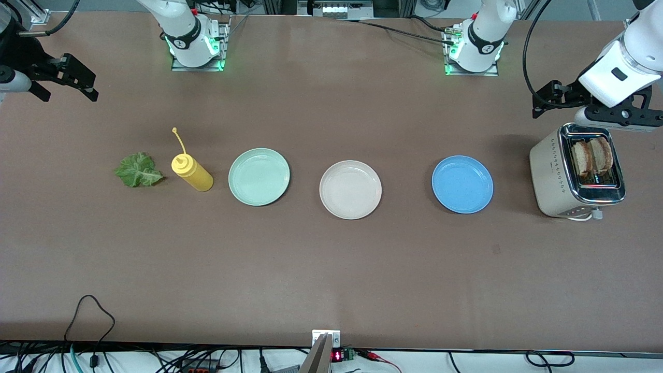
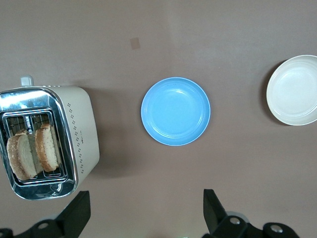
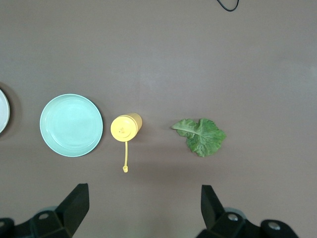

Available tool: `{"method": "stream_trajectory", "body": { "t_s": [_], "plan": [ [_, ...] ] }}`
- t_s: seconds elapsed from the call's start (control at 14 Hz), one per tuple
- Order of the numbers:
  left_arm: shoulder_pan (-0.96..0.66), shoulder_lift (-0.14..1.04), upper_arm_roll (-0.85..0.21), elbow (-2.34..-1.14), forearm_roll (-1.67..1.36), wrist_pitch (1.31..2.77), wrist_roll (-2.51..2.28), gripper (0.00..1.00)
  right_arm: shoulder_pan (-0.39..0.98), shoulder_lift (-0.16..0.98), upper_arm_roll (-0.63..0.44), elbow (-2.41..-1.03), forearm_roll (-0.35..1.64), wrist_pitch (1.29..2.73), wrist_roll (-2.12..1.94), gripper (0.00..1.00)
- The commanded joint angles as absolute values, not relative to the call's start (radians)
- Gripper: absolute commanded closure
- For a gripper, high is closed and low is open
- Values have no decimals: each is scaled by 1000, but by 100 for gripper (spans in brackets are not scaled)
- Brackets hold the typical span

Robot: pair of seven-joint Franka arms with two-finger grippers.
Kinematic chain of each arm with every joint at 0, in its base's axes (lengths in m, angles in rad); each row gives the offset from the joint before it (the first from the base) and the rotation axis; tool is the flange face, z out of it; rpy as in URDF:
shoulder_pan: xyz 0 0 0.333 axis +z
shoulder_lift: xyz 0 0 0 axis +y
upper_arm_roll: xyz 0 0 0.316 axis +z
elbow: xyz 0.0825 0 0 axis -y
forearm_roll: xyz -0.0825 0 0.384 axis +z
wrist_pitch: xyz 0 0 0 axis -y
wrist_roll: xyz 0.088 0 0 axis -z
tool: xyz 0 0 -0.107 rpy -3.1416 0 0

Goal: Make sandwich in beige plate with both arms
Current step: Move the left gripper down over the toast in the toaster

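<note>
The empty beige plate (image 1: pixel 350 189) lies mid-table between a mint-green plate and a blue plate; it also shows in the left wrist view (image 2: pixel 293 96). Two bread slices (image 1: pixel 593 155) stand upright in the toaster's slots, also seen in the left wrist view (image 2: pixel 34 151). The green lettuce leaf (image 1: pixel 138 169) lies flat on the table at the right arm's end, also seen in the right wrist view (image 3: pixel 200 135). My left gripper (image 2: pixel 146 203) (image 1: pixel 557 98) is open and empty, up in the air beside the toaster. My right gripper (image 3: pixel 143 196) is open and empty, raised over the table's edge (image 1: pixel 65 85).
A cream and chrome toaster (image 1: pixel 551 171) stands at the left arm's end. The blue plate (image 1: pixel 462 184) lies between it and the beige plate. The mint-green plate (image 1: pixel 259 176) and a yellow squeeze bottle (image 1: pixel 192 173) sit between the beige plate and the lettuce.
</note>
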State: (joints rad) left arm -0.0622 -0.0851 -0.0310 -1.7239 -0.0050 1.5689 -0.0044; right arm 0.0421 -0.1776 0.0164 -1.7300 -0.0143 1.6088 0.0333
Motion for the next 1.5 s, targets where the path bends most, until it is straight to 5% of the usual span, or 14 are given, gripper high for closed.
{"method": "stream_trajectory", "body": {
  "t_s": [0.0,0.86,1.43],
  "plan": [
    [-64,-72,-28,-1695,-12,1555,-14,0,51,-190,14,-1744,-25,1614,31,0],
    [-66,-14,-26,-1672,-6,1438,-20,0,48,-186,14,-1750,-25,1624,31,0],
    [-34,204,-23,-1458,-8,1364,-3,0,46,-172,14,-1752,-25,1628,25,0]
  ]
}}
